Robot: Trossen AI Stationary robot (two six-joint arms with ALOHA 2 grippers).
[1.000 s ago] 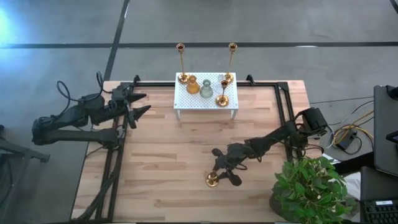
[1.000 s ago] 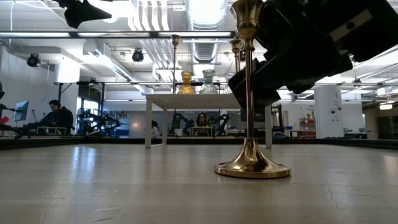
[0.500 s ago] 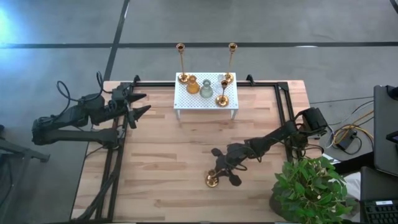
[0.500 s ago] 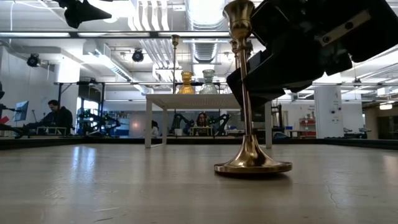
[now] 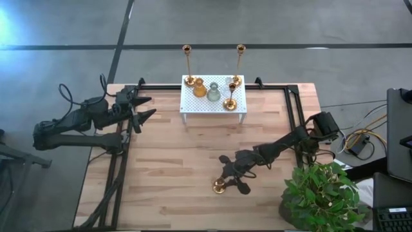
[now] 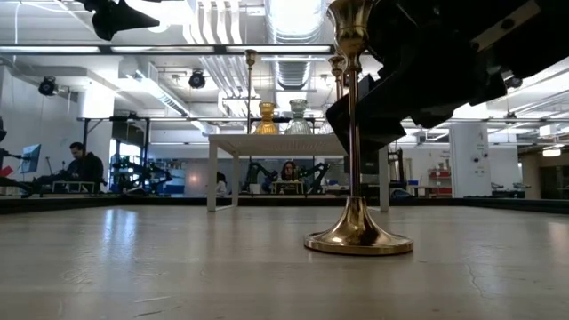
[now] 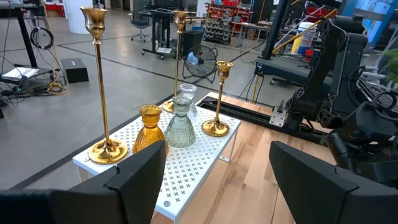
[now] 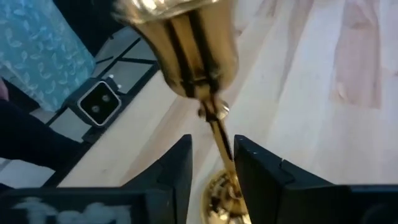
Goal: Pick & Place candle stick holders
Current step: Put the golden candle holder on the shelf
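1. Brass candle stick holder with a thin stem and round flared base (image 6: 357,233): stands upright on the bare wooden table top (image 5: 174,174), toward the front edge, well apart from the rack. Its cup shows at the top of the low view.
2. Right gripper (image 5: 233,175): low over the table, its two dark fingers (image 8: 171,165) on either side of the brass stem. In the right wrist view a narrow gap shows on each side of the stem, so the fingers stand slightly apart around it; I cannot tell whether either pad touches it.
3. White perforated metal rack on short legs (image 5: 212,103): at the far middle of the table.
4. Tall thin brass stick with round base (image 7: 101,81): upright at one far corner of the rack.
5. Second tall thin brass stick (image 5: 240,63): upright at the other far corner.
6. Shorter brass stick with round base (image 7: 217,99): upright near the rack's right edge.
7. Short amber-gold glass holder (image 7: 150,127): on the rack, just beside item 8.
8. Short grey-green ribbed glass holder (image 7: 180,126): on the rack, middle.
9. Clear glass holder (image 7: 188,98): partly hidden behind item 8.
10. Left gripper (image 5: 145,107): raised at the table's far left edge, fingers wide apart, nothing between them.
11. Green potted plant (image 5: 322,193): at the table's front right corner.
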